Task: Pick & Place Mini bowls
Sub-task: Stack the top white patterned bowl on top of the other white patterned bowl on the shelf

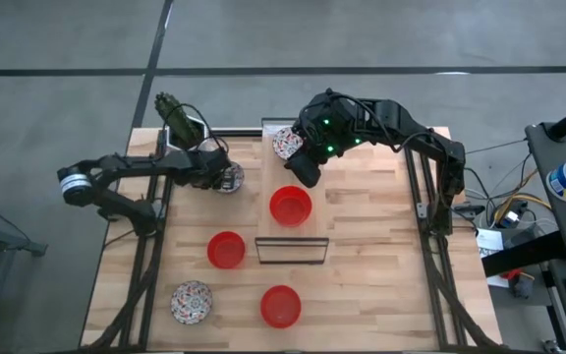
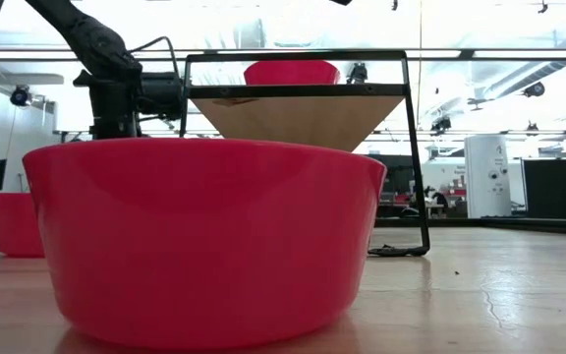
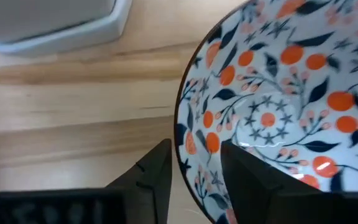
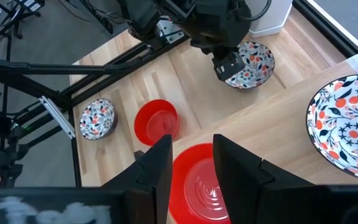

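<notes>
While upright, mouth up: patterned bowl [image 3: 278,118], rim between left gripper [image 3: 194,180] fingers, not yet clenched.

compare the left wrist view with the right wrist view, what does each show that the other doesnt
Only the left wrist view shows the rim of the patterned bowl between the left gripper's fingers. Only the right wrist view shows the red bowl on the raised board below the open right gripper, a second red bowl, and two more patterned ones. Both share the bowl being gripped and the wooden table.
</notes>
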`<state>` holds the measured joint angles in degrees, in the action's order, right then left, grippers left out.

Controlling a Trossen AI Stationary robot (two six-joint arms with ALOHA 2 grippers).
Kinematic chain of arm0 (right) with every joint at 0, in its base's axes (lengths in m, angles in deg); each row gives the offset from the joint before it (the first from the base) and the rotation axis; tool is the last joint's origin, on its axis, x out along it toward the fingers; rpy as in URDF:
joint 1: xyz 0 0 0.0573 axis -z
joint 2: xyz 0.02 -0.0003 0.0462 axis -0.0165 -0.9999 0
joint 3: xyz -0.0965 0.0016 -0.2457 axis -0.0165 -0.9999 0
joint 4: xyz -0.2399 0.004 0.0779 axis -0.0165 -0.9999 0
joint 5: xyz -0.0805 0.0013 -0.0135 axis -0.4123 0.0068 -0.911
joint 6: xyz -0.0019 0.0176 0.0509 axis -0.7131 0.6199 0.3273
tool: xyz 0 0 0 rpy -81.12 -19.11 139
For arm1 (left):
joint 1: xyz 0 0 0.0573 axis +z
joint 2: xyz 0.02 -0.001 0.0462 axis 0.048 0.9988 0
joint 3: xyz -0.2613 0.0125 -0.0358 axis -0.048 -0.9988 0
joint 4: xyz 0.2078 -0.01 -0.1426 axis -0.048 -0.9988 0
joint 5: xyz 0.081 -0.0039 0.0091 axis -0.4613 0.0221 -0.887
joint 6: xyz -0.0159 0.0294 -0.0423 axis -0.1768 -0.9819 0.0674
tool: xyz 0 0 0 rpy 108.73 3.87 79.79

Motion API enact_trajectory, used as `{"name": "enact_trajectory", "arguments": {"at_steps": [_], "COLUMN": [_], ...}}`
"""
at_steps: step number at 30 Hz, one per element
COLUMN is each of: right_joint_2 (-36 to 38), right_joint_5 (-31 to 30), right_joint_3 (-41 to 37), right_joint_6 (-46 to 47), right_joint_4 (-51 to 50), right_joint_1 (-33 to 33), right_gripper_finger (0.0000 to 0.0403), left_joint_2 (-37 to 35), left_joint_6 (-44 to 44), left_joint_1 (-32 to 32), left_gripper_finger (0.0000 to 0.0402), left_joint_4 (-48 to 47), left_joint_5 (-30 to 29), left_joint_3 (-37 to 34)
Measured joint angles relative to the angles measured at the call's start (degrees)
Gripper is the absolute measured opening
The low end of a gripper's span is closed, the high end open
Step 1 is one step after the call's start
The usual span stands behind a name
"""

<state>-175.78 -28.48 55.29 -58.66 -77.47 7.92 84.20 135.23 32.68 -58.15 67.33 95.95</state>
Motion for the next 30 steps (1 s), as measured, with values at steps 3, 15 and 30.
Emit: {"name": "enact_trajectory", "arguments": {"at_steps": [3, 15, 30], "right_joint_2": [0.00, 0.00, 0.00], "right_joint_5": [0.00, -0.02, -0.11], "right_joint_3": [0.00, 0.00, -0.02], "right_joint_6": [0.00, 0.00, 0.22], "right_joint_4": [-0.12, -2.31, -2.20], "right_joint_1": [0.00, 0.00, 0.00], "right_gripper_finger": [0.0110, 0.0107, 0.0100], "left_joint_2": [1.25, -0.77, -10.34], "left_joint_6": [-0.46, -1.04, -0.95], "left_joint_1": [0.00, 0.02, -0.04], "left_gripper_finger": [0.0098, 0.0007, 0.0002], "left_joint_4": [0.24, 3.64, 2.65], "left_joint_5": [0.31, 1.30, 3.35], "left_joint_3": [0.00, 0.12, -0.15]}}
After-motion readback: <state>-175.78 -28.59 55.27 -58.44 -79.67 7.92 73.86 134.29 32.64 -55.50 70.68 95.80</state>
